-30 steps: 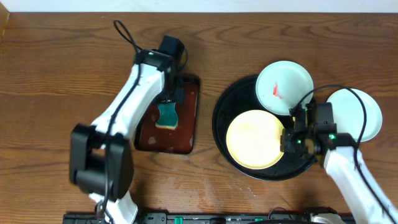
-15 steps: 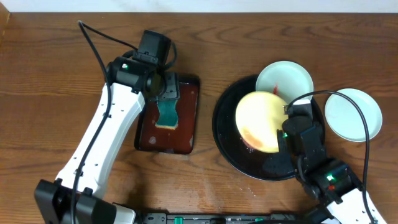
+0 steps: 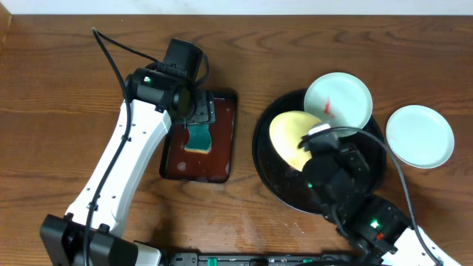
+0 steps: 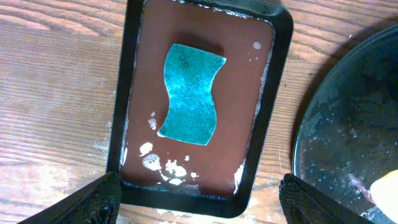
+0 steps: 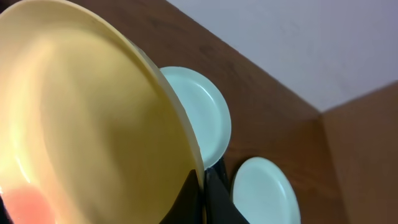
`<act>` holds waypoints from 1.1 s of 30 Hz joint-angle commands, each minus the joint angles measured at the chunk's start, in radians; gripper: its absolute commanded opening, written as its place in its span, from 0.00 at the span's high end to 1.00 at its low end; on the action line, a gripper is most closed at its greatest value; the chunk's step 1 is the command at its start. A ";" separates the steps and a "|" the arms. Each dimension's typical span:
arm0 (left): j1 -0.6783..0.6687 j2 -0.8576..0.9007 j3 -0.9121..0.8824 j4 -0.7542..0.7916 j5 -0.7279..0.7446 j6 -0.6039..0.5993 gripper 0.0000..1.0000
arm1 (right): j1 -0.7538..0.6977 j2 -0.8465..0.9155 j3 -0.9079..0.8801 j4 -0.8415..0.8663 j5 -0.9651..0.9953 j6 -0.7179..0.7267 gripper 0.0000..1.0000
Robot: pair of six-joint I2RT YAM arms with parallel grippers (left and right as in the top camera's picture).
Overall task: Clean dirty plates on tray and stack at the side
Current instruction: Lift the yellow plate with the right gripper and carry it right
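your right gripper (image 5: 203,190) pinches the yellow plate (image 5: 81,118) by its rim over the black tray (image 3: 266,159); left gripper (image 4: 200,196), jaws wide, hovers above the sponge (image 4: 189,93), which you'd likely grasp next.

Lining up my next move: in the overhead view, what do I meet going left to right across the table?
Rectangular brown tray holding the sponge → pale yellow plate → red-smeared white plate → plain white plate.

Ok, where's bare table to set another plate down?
Widest bare wood: left of the left arm, beyond the reddish-brown tray. A narrow strip runs between that tray and the black tray. The right side is crowded: smeared white plate, yellow plate in the right gripper, clean white plate.
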 commanded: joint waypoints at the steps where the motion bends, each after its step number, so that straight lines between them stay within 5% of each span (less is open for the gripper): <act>1: 0.000 -0.007 0.009 -0.002 -0.002 0.006 0.18 | 0.061 0.022 0.021 0.001 0.106 -0.063 0.99; 9: 0.000 -0.007 0.009 -0.002 -0.002 0.006 0.18 | 0.212 0.077 0.021 0.004 0.387 -0.137 0.99; 33: 0.000 -0.007 0.009 -0.002 -0.002 0.006 0.17 | 0.239 0.084 0.021 0.012 0.392 -0.136 0.99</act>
